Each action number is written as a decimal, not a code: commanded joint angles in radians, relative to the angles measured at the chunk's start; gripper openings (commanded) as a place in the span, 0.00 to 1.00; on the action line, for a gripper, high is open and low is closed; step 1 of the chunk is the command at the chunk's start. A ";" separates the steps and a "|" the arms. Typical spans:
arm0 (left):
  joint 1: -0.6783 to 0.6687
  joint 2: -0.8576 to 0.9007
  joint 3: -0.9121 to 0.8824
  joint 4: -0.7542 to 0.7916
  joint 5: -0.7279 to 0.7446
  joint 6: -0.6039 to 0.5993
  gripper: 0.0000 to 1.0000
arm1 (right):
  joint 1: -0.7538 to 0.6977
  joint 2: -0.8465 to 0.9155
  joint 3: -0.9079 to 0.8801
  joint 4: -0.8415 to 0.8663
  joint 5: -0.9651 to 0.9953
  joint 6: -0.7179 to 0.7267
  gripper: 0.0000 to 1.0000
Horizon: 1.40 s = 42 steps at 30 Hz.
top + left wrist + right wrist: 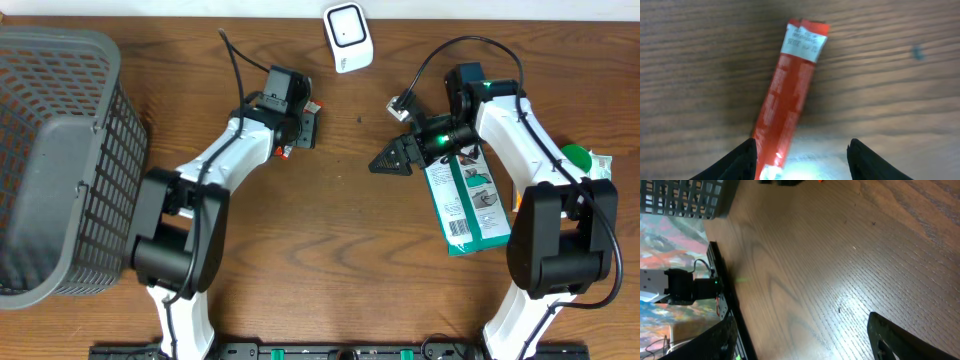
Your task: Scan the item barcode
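A long red packet [785,95] with a white label at its far end lies flat on the wooden table. Its near end sits between the open jaws of my left gripper [802,160], close beside the left finger and not pinched. In the overhead view only the packet's red ends [283,152] peek out from under the left gripper [300,128]. The white scanner [347,37] stands at the back centre. My right gripper [392,158] hangs open over bare wood [805,340], just left of a green and white box [465,200] that shows a barcode.
A large grey mesh basket [60,160] fills the left side and also shows in the right wrist view [685,197]. A green and white item [580,158] lies at the far right behind the right arm. A cable loops behind each arm.
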 commanded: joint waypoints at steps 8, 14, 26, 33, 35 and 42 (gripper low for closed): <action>-0.009 0.055 -0.005 -0.023 -0.064 0.054 0.61 | 0.010 -0.020 -0.005 0.000 0.004 -0.015 0.80; -0.033 0.056 -0.005 -0.127 -0.032 0.002 0.60 | 0.010 -0.020 -0.005 0.000 0.004 -0.015 0.80; -0.089 0.056 -0.005 -0.317 0.019 -0.063 0.57 | 0.013 -0.020 -0.005 -0.002 0.015 -0.014 0.81; -0.088 0.056 -0.005 -0.180 -0.124 -0.063 0.57 | 0.016 -0.020 -0.005 -0.004 0.015 -0.015 0.81; -0.088 0.056 -0.005 -0.146 -0.124 -0.063 0.55 | 0.016 -0.020 -0.005 -0.005 0.015 -0.014 0.81; -0.088 0.096 -0.006 -0.121 -0.180 -0.075 0.47 | 0.016 -0.020 -0.005 -0.008 0.016 -0.015 0.82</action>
